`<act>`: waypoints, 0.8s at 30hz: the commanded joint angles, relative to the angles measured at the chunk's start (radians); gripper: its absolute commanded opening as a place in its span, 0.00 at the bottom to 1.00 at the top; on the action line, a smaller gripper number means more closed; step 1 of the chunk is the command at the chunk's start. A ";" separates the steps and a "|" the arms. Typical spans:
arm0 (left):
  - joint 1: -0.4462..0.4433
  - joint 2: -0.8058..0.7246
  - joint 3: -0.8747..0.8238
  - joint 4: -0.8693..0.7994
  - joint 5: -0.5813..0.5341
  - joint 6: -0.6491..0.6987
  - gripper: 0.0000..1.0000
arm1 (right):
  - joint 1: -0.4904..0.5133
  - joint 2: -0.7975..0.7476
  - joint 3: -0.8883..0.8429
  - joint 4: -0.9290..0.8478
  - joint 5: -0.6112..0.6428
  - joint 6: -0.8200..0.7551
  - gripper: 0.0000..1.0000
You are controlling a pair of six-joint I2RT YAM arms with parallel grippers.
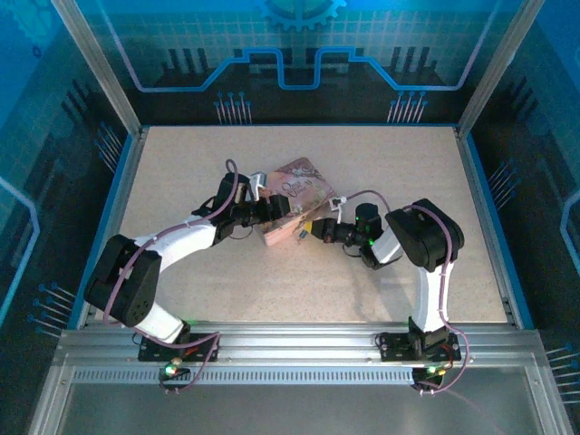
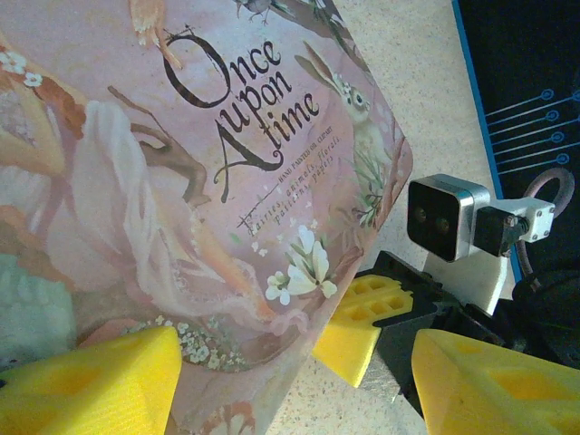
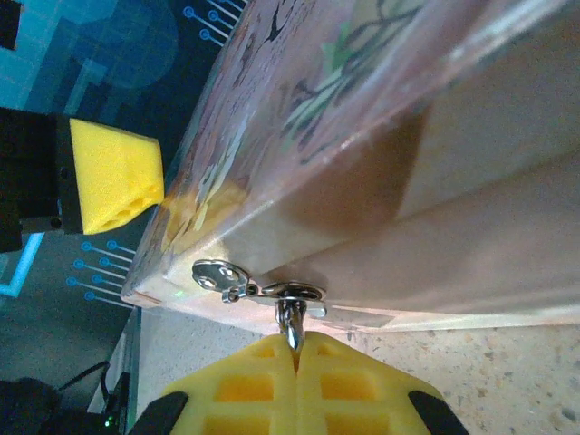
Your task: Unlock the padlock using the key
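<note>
The pink picture-lidded box (image 1: 299,186) lies mid-table, and its lid (image 2: 181,181) reads "Once upon a time". On its side wall (image 3: 435,208) sits a small metal clasp (image 3: 258,288). A thin silvery sliver, the padlock's shackle, points out of that clasp. My right gripper (image 3: 294,344) is shut on the key, its yellow pads pressed together (image 1: 314,228). The padlock's dark body is hidden. My left gripper (image 2: 299,367) stands open at the box's near corner (image 1: 272,213). One of its fingers (image 2: 91,385) is against the lid and the other (image 2: 498,381) is apart from the box.
The right arm's wrist camera (image 2: 446,217) and one of its yellow fingers (image 2: 362,319) are close beside my left gripper. A left finger pad (image 3: 113,177) shows past the box's far edge. The blue table rim (image 1: 485,227) runs along the right, with speckled tabletop (image 1: 362,281) around the box.
</note>
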 commanded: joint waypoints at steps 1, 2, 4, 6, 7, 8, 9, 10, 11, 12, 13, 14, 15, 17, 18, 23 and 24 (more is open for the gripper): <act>0.003 0.016 -0.050 -0.089 -0.029 0.001 0.70 | -0.008 -0.047 -0.012 0.070 0.086 0.035 0.00; 0.004 0.016 -0.053 -0.088 -0.030 0.001 0.70 | -0.008 -0.046 -0.013 0.071 0.095 0.040 0.00; 0.003 0.016 -0.057 -0.088 -0.030 0.001 0.70 | -0.010 -0.044 -0.012 0.078 0.109 0.052 0.00; 0.004 0.016 -0.064 -0.086 -0.029 0.001 0.70 | -0.014 -0.041 -0.013 0.084 0.126 0.061 0.00; 0.004 0.016 -0.068 -0.085 -0.031 0.001 0.70 | -0.016 -0.041 -0.016 0.087 0.134 0.065 0.00; 0.004 0.017 -0.072 -0.082 -0.031 -0.001 0.70 | -0.019 -0.041 -0.019 0.086 0.138 0.069 0.00; 0.004 0.018 -0.075 -0.080 -0.031 -0.001 0.70 | -0.021 -0.041 -0.020 0.088 0.141 0.071 0.00; 0.004 0.020 -0.079 -0.079 -0.031 -0.003 0.70 | -0.025 -0.042 -0.025 0.087 0.143 0.073 0.00; 0.003 0.022 -0.082 -0.077 -0.031 -0.003 0.70 | -0.029 -0.044 -0.030 0.086 0.144 0.072 0.00; 0.004 0.023 -0.085 -0.075 -0.030 -0.004 0.70 | -0.034 -0.047 -0.035 0.086 0.147 0.071 0.00; 0.004 0.024 -0.088 -0.072 -0.031 -0.004 0.70 | -0.038 -0.049 -0.041 0.087 0.148 0.071 0.00; 0.005 0.025 -0.090 -0.072 -0.031 -0.005 0.70 | -0.043 -0.052 -0.046 0.088 0.148 0.071 0.00; 0.005 0.026 -0.090 -0.071 -0.030 -0.006 0.70 | -0.047 -0.054 -0.050 0.093 0.149 0.072 0.00; 0.005 0.026 -0.093 -0.071 -0.031 -0.007 0.70 | -0.054 -0.059 -0.059 0.099 0.154 0.077 0.00; 0.005 0.026 -0.094 -0.070 -0.031 -0.005 0.70 | -0.057 -0.060 -0.061 0.103 0.155 0.080 0.00; 0.005 0.036 -0.094 -0.066 -0.030 -0.007 0.70 | -0.071 -0.081 -0.072 0.105 0.186 0.091 0.00; 0.005 0.039 -0.094 -0.065 -0.030 -0.007 0.70 | -0.073 -0.088 -0.077 0.099 0.198 0.093 0.00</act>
